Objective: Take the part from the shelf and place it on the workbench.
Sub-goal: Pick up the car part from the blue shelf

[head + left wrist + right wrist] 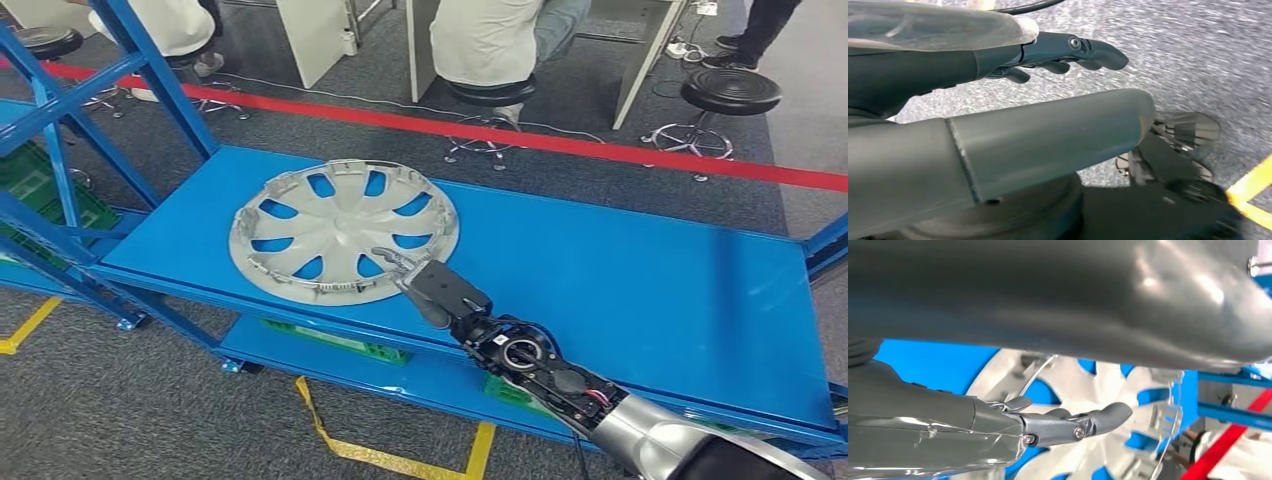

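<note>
The part is a silver wheel cover [345,230] lying flat on the left half of the blue shelf [620,270]. My right arm reaches in from the lower right, and my right hand [425,285] is at the cover's near rim, its fingertips over the edge. In the right wrist view the thumb and the darker fingers [1073,422] stand apart, with the wheel cover [1098,385] showing beyond them and nothing gripped. My left hand [1048,130] hangs over grey carpet, fingers loosely extended and holding nothing.
Blue shelf uprights [150,70] slant at the left. A green crate [340,340] sits on the lower shelf. Beyond the shelf run a red barrier tape [600,145], stools [730,90] and a seated person [490,40]. Yellow tape [400,460] marks the near floor.
</note>
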You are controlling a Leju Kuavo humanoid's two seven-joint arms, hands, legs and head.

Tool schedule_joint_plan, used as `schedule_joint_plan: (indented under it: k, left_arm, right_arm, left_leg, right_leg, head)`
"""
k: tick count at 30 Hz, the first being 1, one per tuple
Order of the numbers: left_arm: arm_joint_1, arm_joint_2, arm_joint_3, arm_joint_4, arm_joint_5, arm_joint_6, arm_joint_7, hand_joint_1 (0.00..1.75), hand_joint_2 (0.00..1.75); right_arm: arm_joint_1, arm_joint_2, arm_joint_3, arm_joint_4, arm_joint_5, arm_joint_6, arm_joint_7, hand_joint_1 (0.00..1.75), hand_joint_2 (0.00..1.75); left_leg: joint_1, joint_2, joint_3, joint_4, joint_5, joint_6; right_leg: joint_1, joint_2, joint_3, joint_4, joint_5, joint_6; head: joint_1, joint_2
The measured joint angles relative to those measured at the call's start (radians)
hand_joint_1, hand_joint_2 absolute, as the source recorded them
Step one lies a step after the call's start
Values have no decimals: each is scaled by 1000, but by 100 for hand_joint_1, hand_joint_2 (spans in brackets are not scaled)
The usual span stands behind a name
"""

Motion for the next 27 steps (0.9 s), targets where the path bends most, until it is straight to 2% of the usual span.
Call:
schedule_joint_plan:
  k: [1, 2, 3, 5, 6, 7, 9, 11, 12, 15, 16, 17, 18, 20, 21, 22, 23, 25, 27]
  left_arm:
    - [1, 0, 0, 0, -1, 0, 1, 0, 0]
    - [1, 0, 0, 0, -2, 0, 1, 0, 0]
    - [1, 0, 0, 0, -3, 0, 2, 0, 0]
    - [-2, 0, 0, 0, -1, 1, 3, 0, 0]
    - [-4, -1, 0, 0, 0, 1, 3, 0, 0]
    - [-5, -2, 0, 0, 0, 1, 3, 0, 0]
    - [-5, -3, 0, 0, -2, 2, 3, 0, 0]
    - [-5, -2, 0, 0, -5, 2, 5, 0, 0]
    - [-5, -2, 0, 0, -6, 2, 6, 0, 0]
    - [-7, -1, -1, 0, -8, 2, 7, 0, 0]
    - [-7, -1, -1, 0, -8, 2, 7, 0, 0]
    - [-7, -1, -1, 0, -9, 2, 7, 0, 0]
    - [-7, -1, -1, 0, -9, 2, 7, 0, 0]
    - [-7, -2, -1, 0, -9, 1, 7, 0, 0]
    - [-8, -2, -1, 0, -9, 1, 7, 0, 0]
    - [-9, -2, -1, 0, -9, 1, 7, 0, 0]
    - [-9, -3, -1, 0, -9, 1, 7, 0, 0]
    - [-7, -2, -1, 0, -9, 2, 7, 0, 0]
    - [-5, 0, -1, 0, -8, 1, 7, 0, 0]
  right_arm:
    - [0, 0, 1, 0, 2, -1, 5, 0, 0]
    - [0, 0, 1, 0, 3, -2, 10, 0, 0]
    - [0, 0, 2, 0, 3, -4, 12, 0, 0]
    - [-3, 0, 3, 0, 4, -4, 15, 0, 0]
    - [-6, 0, 4, 1, 5, -4, 15, 0, 0]
    - [-10, 0, 5, 1, 6, -4, 15, 0, 0]
    - [-15, 0, 7, 3, 10, -4, 13, 0, 0]
    - [-16, 1, 8, 5, 13, -5, 13, 0, 0]
    - [-17, 1, 8, 6, 14, -5, 14, 0, 0]
    - [-17, 0, 8, 12, 18, -7, 18, 0, 0]
    - [-16, 0, 8, 15, 19, -8, 20, 0, 0]
    - [-16, 0, 8, 19, 21, -9, 22, 0, 0]
    - [-17, -1, 7, 22, 21, -11, 24, 0, 0]
    - [-21, -5, 6, 25, 23, -15, 26, 0, 0]
    - [-24, -7, 6, 26, 23, -17, 27, 0, 0]
    - [-27, -8, 6, 27, 23, -18, 27, 0, 0]
    - [-30, -9, 6, 28, 24, -19, 28, 0, 0]
    - [-33, -10, 6, 30, 27, -25, 33, 0, 0]
    - [-38, -11, 5, 30, 31, -34, 41, 0, 0]
  left_leg:
    - [6, 3, -15, 24, 2, -6]
    - [11, 6, -9, 6, 22, -11]
    - [15, 12, 20, -52, 55, -15]
    - [16, 40, 103, -210, 115, -18]
    - [14, 49, 132, -266, 132, -13]
    - [12, 53, 147, -294, 136, -7]
    - [7, 41, 146, -294, 133, 10]
    - [7, 29, 149, -295, 133, 24]
    - [8, 24, 151, -296, 133, 30]
    - [3, 8, 154, -296, 132, 43]
    - [0, 1, 155, -296, 131, 45]
    - [-3, -9, 157, -295, 130, 46]
    - [-4, -18, 160, -295, 128, 46]
    - [-6, -37, 167, -295, 125, 44]
    - [-7, -44, 168, -293, 124, 42]
    - [-6, -50, 166, -292, 124, 38]
    - [-5, -56, 162, -291, 125, 34]
    - [-3, -66, 157, -291, 127, 23]
    - [-3, -48, 141, -259, 107, 12]
  right_leg:
    - [-1, -9, 0, 0, -1, 1]
    - [-2, -17, 0, 1, -2, 3]
    - [-4, -24, 1, 1, -4, 6]
    - [-6, -36, 3, 5, -10, 18]
    - [-5, -40, 4, 7, -14, 25]
    - [-4, -44, 5, 9, -18, 33]
    - [-4, -51, 10, 8, -23, 44]
    - [-9, -45, 6, 26, -42, 54]
    - [-11, -34, -9, 62, -65, 57]
    - [-10, -2, -108, 276, -162, 57]
    - [-9, 2, -135, 326, -173, 56]
    - [-9, 4, -141, 330, -160, 52]
    - [-8, 6, -130, 296, -129, 48]
    - [-6, 27, -71, 154, -48, 37]
    - [-5, 40, -45, 91, -23, 33]
    - [-4, 50, -27, 50, -11, 30]
    - [-2, 57, -18, 33, -11, 30]
    - [-3, 47, -10, 23, -8, 25]
    - [-7, 33, -4, 11, -1, 16]
  head:
    - [-5, 0]
    - [-9, 0]
    - [-13, 0]
    - [-18, 0]
    - [-18, 0]
    - [-17, 0]
    - [-12, 0]
    - [-6, 0]
    - [0, 0]
    - [20, 0]
    - [23, 0]
    - [25, 0]
    - [27, 0]
    - [33, 0]
    - [35, 0]
    - [36, 0]
    - [35, 0]
    - [35, 0]
    - [27, 0]
